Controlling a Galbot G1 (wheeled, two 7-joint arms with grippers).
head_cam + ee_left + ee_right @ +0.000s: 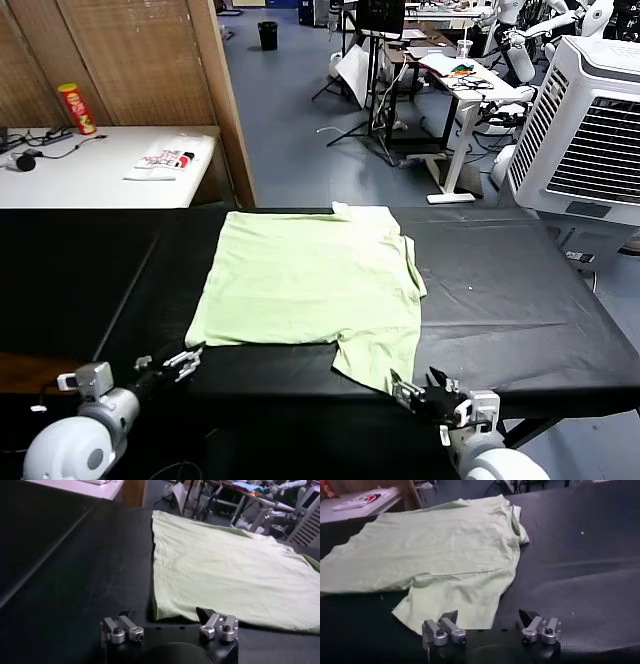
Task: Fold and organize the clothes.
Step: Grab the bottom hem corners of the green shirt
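Pale green T-shirt flat on black tabletop, long axis left-right, near sleeve just ahead of spread, empty right hand; left hand, also spread, beside hem corner.

the left gripper stood with jaws wide apart and empty over the black table, just short of the near corner of the flat pale green t-shirt.
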